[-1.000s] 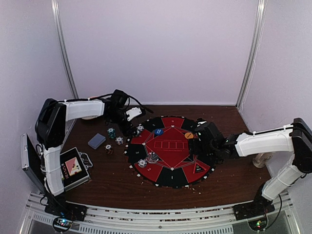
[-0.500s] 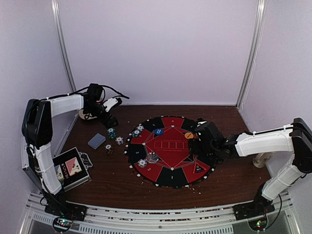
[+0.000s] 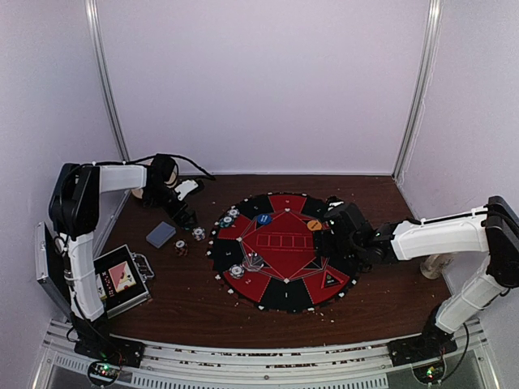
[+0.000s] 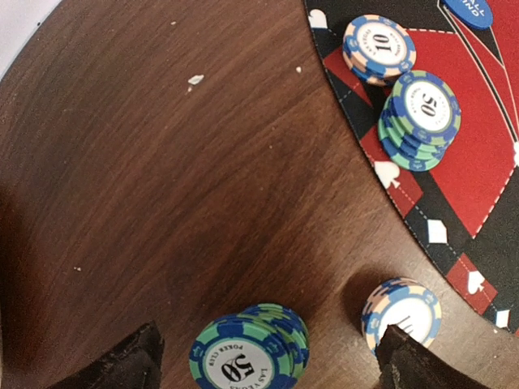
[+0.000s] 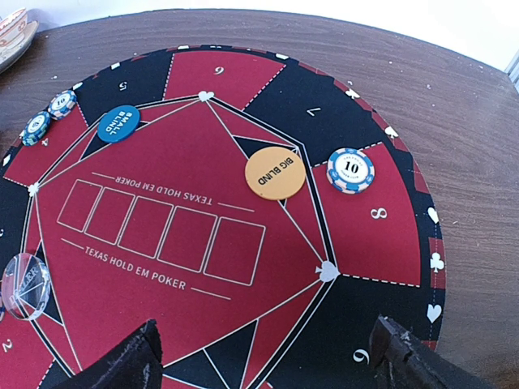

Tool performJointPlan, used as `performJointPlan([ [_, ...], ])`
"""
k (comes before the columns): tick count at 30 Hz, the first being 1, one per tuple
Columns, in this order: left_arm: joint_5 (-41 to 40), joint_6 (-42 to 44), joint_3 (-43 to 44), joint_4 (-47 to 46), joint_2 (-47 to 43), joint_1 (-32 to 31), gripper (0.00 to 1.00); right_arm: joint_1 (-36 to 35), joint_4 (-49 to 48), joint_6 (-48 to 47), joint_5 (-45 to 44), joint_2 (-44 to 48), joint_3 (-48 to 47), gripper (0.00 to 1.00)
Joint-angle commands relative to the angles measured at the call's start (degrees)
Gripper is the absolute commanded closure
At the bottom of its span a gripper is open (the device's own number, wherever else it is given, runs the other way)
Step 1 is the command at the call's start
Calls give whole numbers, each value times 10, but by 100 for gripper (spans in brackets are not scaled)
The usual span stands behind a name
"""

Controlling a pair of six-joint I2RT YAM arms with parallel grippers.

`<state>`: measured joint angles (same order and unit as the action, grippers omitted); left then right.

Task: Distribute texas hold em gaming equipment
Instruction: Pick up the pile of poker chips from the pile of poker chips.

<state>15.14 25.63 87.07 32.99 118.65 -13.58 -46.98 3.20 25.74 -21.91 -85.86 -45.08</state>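
**DESK:** Brown wood tabletop [image 3: 186, 308] from overhead. What are we running?

**PHOTOG:** A round red-and-black poker mat [image 3: 284, 293] lies mid-table. The left fingers [image 3: 183, 217] hang over loose chips just off the mat's left edge, near a grey-blue card deck [image 3: 160, 234]. The right fingers [image 3: 328, 235] hover above the mat's right side.

**DESK:** And the left wrist view?

**PHOTOG:** Those fingers are spread wide and grasp nothing. A green 50 stack [image 4: 247, 356] sits on bare wood between them. A white-and-blue stack [image 4: 401, 309] stands just beside the tip on the picture's right. 2 more piles, a 10-marked stack [image 4: 379, 47] and a second 50 stack [image 4: 420, 117], are already on the mat's rim.

**DESK:** Right wrist?

**PHOTOG:** Also spread and empty, over the mat. Ahead lie an orange BIG BLIND button [image 5: 276, 173], a blue SMALL BLIND button [image 5: 118, 123] and a single 10 chip [image 5: 351, 170] on seat 8.

**DESK:** How do we caption the move?

**PHOTOG:** It looks like a pickup of the green 50 stack, bound for an unfilled seat. To do it well, centre the stack between both tips and come down square. Close low so the bottom chip comes too. Keep clear of the white-and-blue stack, which a tip could easily knock.
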Motion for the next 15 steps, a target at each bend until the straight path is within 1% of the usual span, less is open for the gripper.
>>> performJointPlan([
  [1, 1, 5, 26, -3, 7, 10, 6, -3, 0, -2, -7, 6, -12, 10],
  [6, -3, 3, 31, -4, 16, 12, 8, -3, 0, -1, -7, 6, -11, 10],
  [15, -7, 4, 41, -2, 33, 20, 16, -3, 0, -1, -8, 6, -12, 10],
])
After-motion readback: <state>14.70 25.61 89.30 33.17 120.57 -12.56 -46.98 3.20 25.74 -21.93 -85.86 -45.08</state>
